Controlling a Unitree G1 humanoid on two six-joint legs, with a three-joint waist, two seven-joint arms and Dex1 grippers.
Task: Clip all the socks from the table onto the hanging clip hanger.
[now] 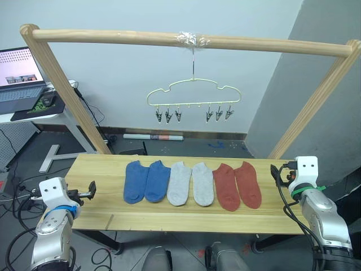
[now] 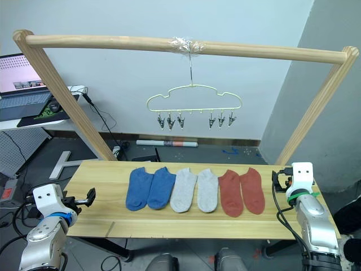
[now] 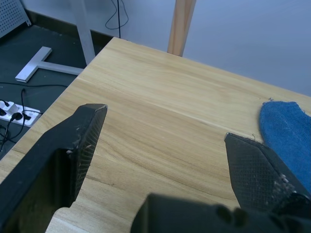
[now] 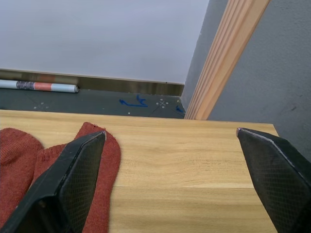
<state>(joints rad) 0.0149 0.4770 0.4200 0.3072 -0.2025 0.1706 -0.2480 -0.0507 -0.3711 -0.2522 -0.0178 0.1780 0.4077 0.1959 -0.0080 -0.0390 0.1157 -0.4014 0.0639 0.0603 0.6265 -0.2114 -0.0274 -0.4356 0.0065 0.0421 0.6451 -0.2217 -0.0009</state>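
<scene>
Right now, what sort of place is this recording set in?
Probably a lab or workshop set up for a laundry test, not a home. A bare wooden frame holds one clip hanger over a table of neatly laid socks, and a desk with a laptop and loose cables stands beside it.

matt cloth socks (image 1: 192,183), smooth wood table (image 1: 101,169) — metal clips (image 1: 168,116)
</scene>
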